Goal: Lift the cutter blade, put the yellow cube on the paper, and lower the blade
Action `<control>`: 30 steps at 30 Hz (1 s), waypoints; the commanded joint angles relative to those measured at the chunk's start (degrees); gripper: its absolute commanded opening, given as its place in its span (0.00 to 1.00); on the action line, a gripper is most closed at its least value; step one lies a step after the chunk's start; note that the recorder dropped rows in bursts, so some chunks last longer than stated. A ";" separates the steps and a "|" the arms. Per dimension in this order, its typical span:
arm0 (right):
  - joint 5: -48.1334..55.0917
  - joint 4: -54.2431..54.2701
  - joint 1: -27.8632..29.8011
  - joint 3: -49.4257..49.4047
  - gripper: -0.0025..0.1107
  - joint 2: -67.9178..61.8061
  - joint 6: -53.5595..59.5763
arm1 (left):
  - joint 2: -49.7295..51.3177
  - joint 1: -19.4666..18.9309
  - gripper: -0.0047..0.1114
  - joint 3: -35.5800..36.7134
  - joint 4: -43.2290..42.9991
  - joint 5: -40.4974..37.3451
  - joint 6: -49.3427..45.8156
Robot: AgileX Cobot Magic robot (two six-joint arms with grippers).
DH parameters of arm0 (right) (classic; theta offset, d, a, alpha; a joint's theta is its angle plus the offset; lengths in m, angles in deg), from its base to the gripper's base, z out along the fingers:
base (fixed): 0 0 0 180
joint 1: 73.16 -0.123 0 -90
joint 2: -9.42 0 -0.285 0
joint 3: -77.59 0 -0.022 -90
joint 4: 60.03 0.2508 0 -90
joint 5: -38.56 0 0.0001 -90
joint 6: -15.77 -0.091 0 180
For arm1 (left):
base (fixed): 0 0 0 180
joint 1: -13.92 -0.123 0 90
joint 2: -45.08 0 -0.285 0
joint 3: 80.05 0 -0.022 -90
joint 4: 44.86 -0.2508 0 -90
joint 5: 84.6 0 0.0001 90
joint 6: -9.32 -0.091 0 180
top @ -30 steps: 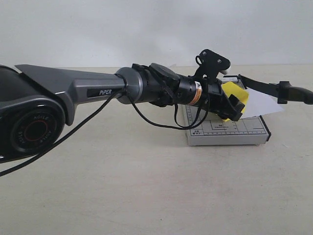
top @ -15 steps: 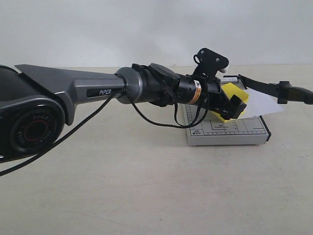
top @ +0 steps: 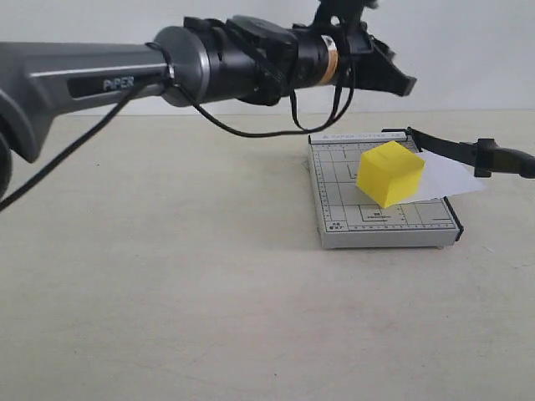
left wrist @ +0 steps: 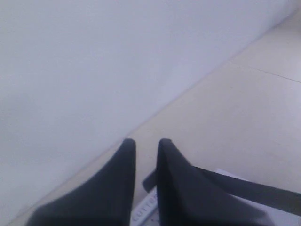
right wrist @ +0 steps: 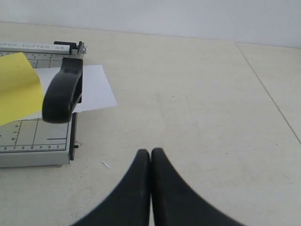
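The yellow cube (top: 389, 173) stands free on the white paper (top: 451, 178), which lies on the grey gridded cutter board (top: 376, 223) and sticks out over its right edge. The cutter blade (top: 456, 149) is raised, its thick handle (top: 504, 158) hanging in the air to the right. High above the board's back edge my left gripper (top: 399, 77) is open and holds nothing. The left wrist view has its fingers (left wrist: 146, 143) apart over the blade (left wrist: 244, 186). My right gripper (right wrist: 150, 151) is shut and empty over bare table, right of the handle (right wrist: 63, 92), cube (right wrist: 16, 87) and paper (right wrist: 94, 87).
The left arm's grey forearm (top: 84, 71) reaches across the upper left of the exterior view. A plain wall runs behind the beige table (top: 167, 276). A seam in the tabletop (right wrist: 268, 89) runs to the right of my right gripper.
My left gripper has let go of the yellow cube and risen up and back from the board. The cube now rests on the paper. The blade has stayed raised.
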State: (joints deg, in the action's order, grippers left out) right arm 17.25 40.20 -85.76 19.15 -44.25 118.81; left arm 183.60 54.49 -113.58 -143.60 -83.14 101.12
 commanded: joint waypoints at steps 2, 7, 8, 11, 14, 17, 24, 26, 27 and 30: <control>0.34 -0.28 0.08 -0.10 0.02 0.04 -0.13 | -7.27 -0.85 0.08 6.34 0.87 -3.66 -0.07; 0.34 -0.28 0.08 -0.10 0.02 0.04 -0.24 | -17.71 -0.51 0.08 20.29 0.87 -7.58 1.14; 0.34 -0.28 0.08 -0.10 0.02 0.04 -0.24 | -20.53 -0.34 0.08 24.28 0.87 -10.88 1.14; 0.34 -0.28 0.08 -0.10 0.02 0.04 -0.24 | -29.11 -0.35 0.08 36.17 -0.17 -24.34 1.14; 0.34 -0.28 0.08 -0.10 0.02 0.04 -0.62 | -38.52 -3.40 0.08 48.08 -1.21 -26.87 -2.33; 0.79 -0.28 0.08 -0.10 0.02 0.04 -0.90 | -45.27 -13.32 0.08 54.82 -1.21 -11.15 -12.00; 2.94 -0.28 0.08 -0.10 0.02 0.04 -0.99 | -48.66 -47.14 0.08 57.32 0.77 32.45 -7.64; 2.94 -0.28 0.08 -0.10 0.02 0.04 -0.99 | -48.42 -56.31 0.08 57.79 2.38 35.05 -4.07; 2.94 -0.28 0.08 -0.10 0.02 0.04 -0.99 | -48.78 -60.14 0.08 58.46 3.65 34.05 -3.38; 2.94 -0.28 0.08 -0.10 0.02 0.04 -0.99 | -52.06 -68.85 0.08 61.60 4.65 28.75 -2.21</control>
State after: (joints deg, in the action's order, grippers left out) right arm 19.78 40.20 -85.76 19.15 -44.25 118.05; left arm 134.50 -6.83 -54.57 -140.21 -52.48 96.84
